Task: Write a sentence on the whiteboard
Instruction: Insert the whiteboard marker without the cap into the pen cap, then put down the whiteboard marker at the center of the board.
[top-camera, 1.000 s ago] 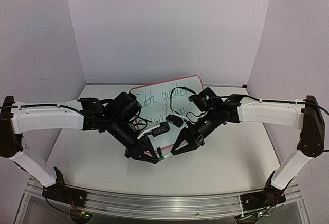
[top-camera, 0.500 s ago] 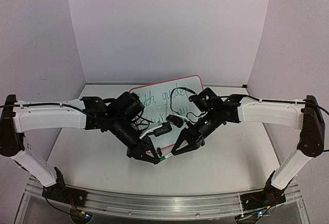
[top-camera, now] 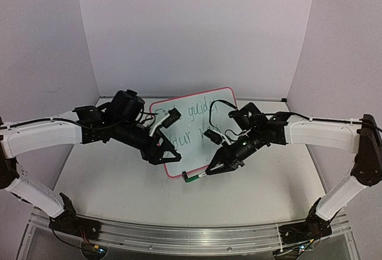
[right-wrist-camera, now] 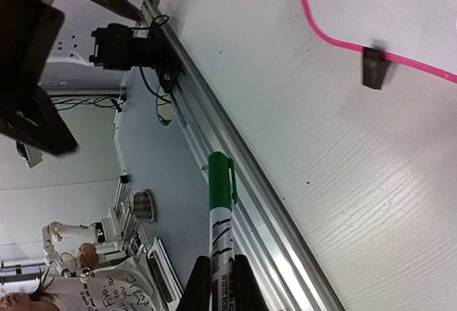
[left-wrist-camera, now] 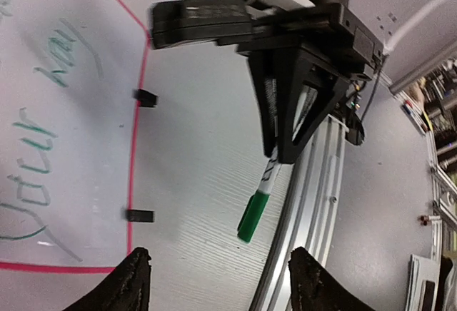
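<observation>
The whiteboard [top-camera: 206, 141], white with a pink-red rim, lies in the middle of the table. The sentence [top-camera: 192, 115] is on it in green cursive, and its lower line [left-wrist-camera: 44, 122] shows in the left wrist view beside two black clip feet [left-wrist-camera: 145, 97]. My right gripper [top-camera: 213, 169] is shut on a capped green marker [top-camera: 194, 177] just off the board's near corner. The marker's green cap [right-wrist-camera: 221, 177] points left. My left gripper [top-camera: 166, 158] hangs open and empty over the board's near left edge, apart from the marker [left-wrist-camera: 254, 211].
An aluminium rail [top-camera: 191, 236] runs along the table's near edge, close below the marker cap. Purple walls close in the back and sides. Both arms' forearms [top-camera: 48, 136] reach inward over the table toward the board.
My left gripper has opened, let go of the marker's cap end and pulled back left over the board. The right gripper keeps the marker and has shifted slightly right.
</observation>
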Controlling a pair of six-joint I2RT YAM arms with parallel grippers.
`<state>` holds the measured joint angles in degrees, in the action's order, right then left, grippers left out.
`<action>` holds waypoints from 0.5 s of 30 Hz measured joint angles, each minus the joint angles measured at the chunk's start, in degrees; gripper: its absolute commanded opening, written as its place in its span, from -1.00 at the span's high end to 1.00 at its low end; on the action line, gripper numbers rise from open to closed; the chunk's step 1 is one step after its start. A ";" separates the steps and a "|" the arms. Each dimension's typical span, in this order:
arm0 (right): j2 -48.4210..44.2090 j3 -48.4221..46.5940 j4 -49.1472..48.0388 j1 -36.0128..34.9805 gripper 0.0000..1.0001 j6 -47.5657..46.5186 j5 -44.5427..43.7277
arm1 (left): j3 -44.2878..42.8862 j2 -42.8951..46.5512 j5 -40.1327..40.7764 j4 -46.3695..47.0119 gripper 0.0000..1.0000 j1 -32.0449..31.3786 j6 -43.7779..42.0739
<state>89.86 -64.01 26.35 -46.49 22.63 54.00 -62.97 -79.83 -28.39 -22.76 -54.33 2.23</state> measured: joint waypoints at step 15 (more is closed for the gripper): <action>4.07 8.26 -0.21 2.31 0.97 0.59 -17.19 | 1.63 10.79 9.60 -8.57 -0.53 23.54 3.05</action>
<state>93.94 -55.76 26.14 -44.18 23.22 36.81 -61.34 -69.04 -18.80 -31.33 -30.79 5.28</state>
